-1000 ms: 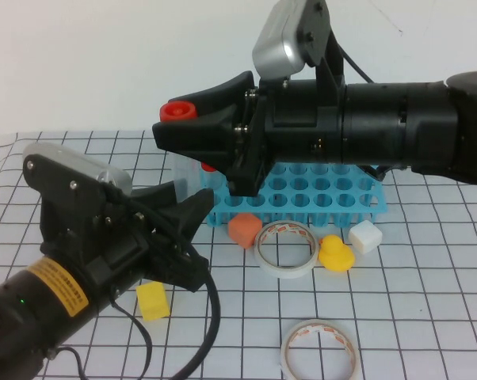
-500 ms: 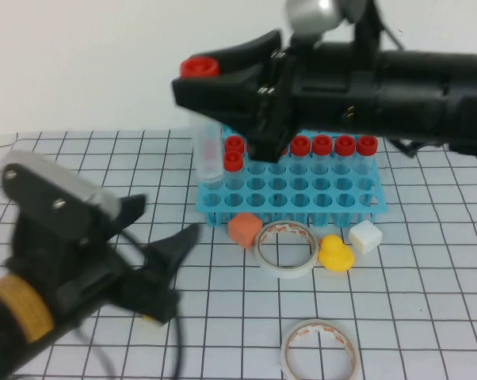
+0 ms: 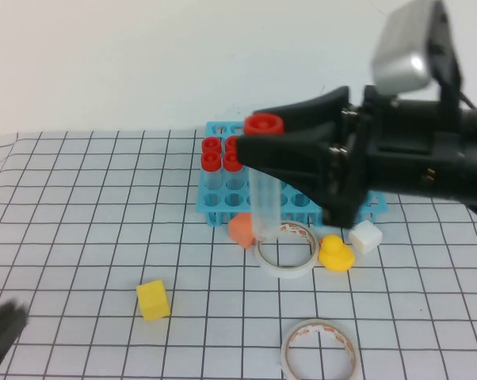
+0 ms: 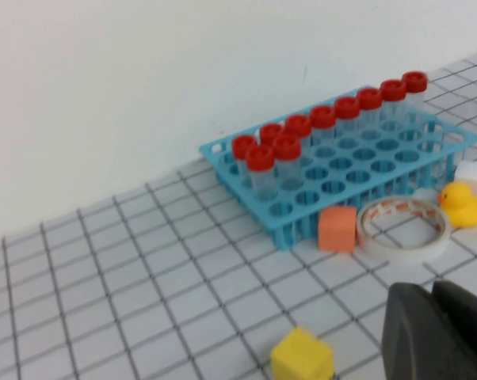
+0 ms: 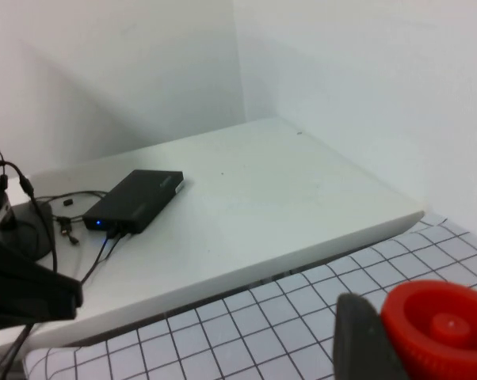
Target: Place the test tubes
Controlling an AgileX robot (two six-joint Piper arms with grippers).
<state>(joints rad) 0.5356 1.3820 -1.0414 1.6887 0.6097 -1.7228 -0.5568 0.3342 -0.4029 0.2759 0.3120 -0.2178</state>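
As the left gripper (image 3: 1, 339) drew back to the near-left corner of the worktop (image 3: 80, 237), jaws together and empty, the right gripper (image 3: 258, 142) swung across. It had its red-capped test tube (image 3: 262, 199) clamped upright, now at the front edge of the blue rack (image 3: 212, 207). Insertion looked next. The arm hid much of the rack, so the target hole was anyone's guess.

Random clutter on the gridded mat (image 3: 80, 206): a yellow cube (image 3: 153, 300) off on its own, and an orange cube (image 3: 240, 230) right beside a tape roll (image 3: 286, 271). Rubber duck (image 3: 334, 255) sits between that roll and a white cube (image 3: 365, 236). Second tape roll (image 3: 318, 326) lies nearer the front.
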